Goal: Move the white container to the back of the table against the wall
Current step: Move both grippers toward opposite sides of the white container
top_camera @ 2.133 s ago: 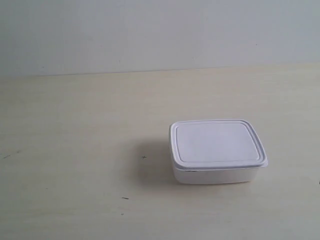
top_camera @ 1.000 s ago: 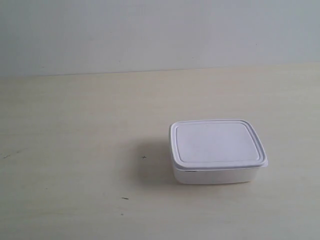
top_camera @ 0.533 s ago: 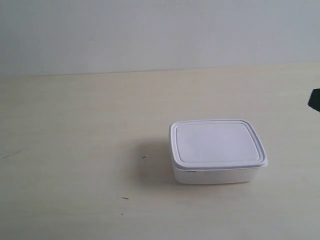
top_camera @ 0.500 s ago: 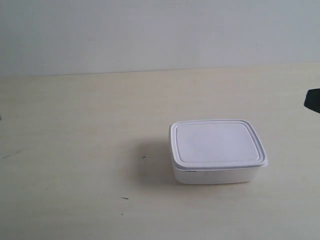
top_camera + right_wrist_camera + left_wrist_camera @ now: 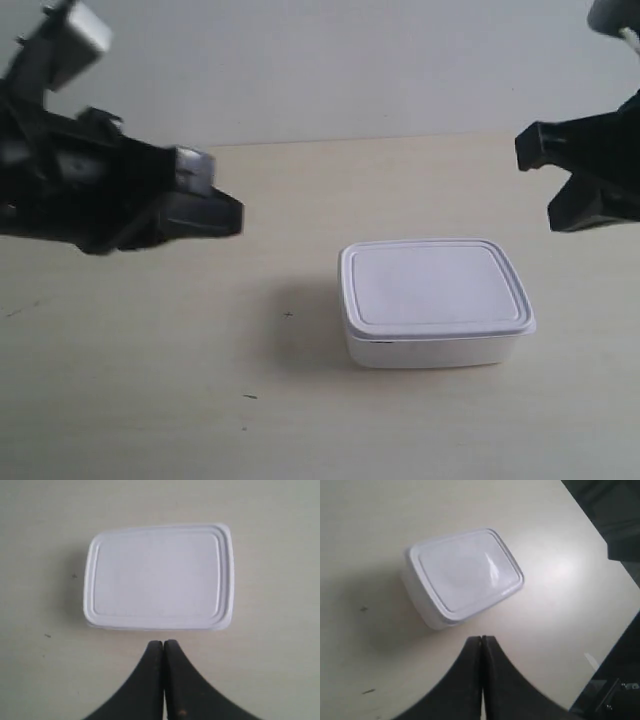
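The white container (image 5: 435,295) rests lid-on on the table (image 5: 150,380), right of centre and well short of the wall (image 5: 330,70). In the left wrist view my left gripper (image 5: 481,639) is shut and empty, above the table a little off one corner of the container (image 5: 465,572). My right gripper (image 5: 163,642) is shut too, with its tips just off one long side of the container (image 5: 157,577). The exterior view has a dark arm at its left (image 5: 110,195) and another at its right (image 5: 590,170). Both hang above the table, apart from the box.
Tiny dark specks (image 5: 288,315) mark the table to the left of the container. In the left wrist view the table edge (image 5: 600,545) runs past the container, with the other dark arm (image 5: 620,530) and dark equipment (image 5: 615,690) beyond it.
Both arms have come into the exterior view, one from each side; earlier only a dark tip showed at the right edge. The container has not moved.
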You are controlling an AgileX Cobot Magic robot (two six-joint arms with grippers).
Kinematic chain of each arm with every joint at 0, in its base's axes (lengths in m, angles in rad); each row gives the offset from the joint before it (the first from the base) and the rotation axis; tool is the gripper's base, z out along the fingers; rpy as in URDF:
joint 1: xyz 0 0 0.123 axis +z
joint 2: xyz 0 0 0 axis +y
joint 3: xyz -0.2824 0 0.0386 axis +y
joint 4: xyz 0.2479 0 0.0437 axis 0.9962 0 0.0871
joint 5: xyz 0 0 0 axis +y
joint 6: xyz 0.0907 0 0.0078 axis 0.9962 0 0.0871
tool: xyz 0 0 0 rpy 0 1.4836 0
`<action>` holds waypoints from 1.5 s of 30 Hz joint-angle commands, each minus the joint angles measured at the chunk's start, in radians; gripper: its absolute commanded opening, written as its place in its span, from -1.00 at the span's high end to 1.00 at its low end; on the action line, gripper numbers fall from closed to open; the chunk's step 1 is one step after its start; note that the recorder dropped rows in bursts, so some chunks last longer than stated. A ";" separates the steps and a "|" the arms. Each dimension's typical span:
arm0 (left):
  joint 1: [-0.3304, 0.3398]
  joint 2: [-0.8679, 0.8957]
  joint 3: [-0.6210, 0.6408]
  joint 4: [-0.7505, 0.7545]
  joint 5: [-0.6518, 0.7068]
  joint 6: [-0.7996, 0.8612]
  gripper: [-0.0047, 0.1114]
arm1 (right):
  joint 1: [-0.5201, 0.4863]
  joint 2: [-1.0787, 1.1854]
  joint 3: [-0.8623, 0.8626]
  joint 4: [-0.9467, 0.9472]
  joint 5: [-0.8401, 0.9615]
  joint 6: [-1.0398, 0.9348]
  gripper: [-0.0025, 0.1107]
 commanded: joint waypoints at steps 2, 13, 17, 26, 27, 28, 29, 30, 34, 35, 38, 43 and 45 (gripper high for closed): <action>-0.255 0.147 -0.027 -0.032 -0.141 -0.050 0.92 | 0.000 0.072 -0.007 0.129 0.054 -0.103 0.96; -0.369 0.291 -0.037 -0.129 -0.177 -0.054 0.92 | 0.000 0.083 0.239 0.199 -0.064 -0.185 0.96; -0.438 0.343 -0.037 -0.122 -0.303 -0.050 0.92 | 0.000 0.083 0.313 0.204 -0.156 -0.185 0.96; -0.442 0.476 -0.050 -0.120 -0.358 -0.057 0.92 | 0.000 0.162 0.359 0.204 -0.285 -0.180 0.96; -0.442 0.485 -0.059 -0.115 -0.358 -0.057 0.92 | 0.000 0.181 0.359 0.204 -0.297 -0.182 0.96; -0.442 0.497 -0.073 -0.107 -0.356 -0.057 0.92 | 0.000 0.199 0.359 0.204 -0.307 -0.187 0.96; -0.442 0.509 -0.083 -0.096 -0.352 -0.057 0.92 | 0.000 0.218 0.359 0.204 -0.314 -0.197 0.96; -0.442 0.518 -0.096 -0.088 -0.352 -0.057 0.92 | 0.000 0.236 0.359 0.204 -0.321 -0.205 0.96; -0.442 0.569 -0.139 -0.088 -0.339 -0.057 0.92 | 0.000 0.288 0.359 0.204 -0.366 -0.207 0.96; -0.442 0.578 -0.146 -0.088 -0.343 -0.057 0.92 | 0.000 0.295 0.359 0.204 -0.371 -0.207 0.96; -0.442 0.600 -0.163 -0.077 -0.352 -0.057 0.92 | 0.000 0.312 0.359 0.204 -0.392 -0.207 0.96; -0.442 0.638 -0.175 -0.068 -0.349 -0.057 0.92 | 0.000 0.331 0.357 0.206 -0.439 -0.207 0.96; -0.442 0.652 -0.175 -0.068 -0.359 -0.057 0.92 | 0.000 0.345 0.357 0.206 -0.443 -0.207 0.96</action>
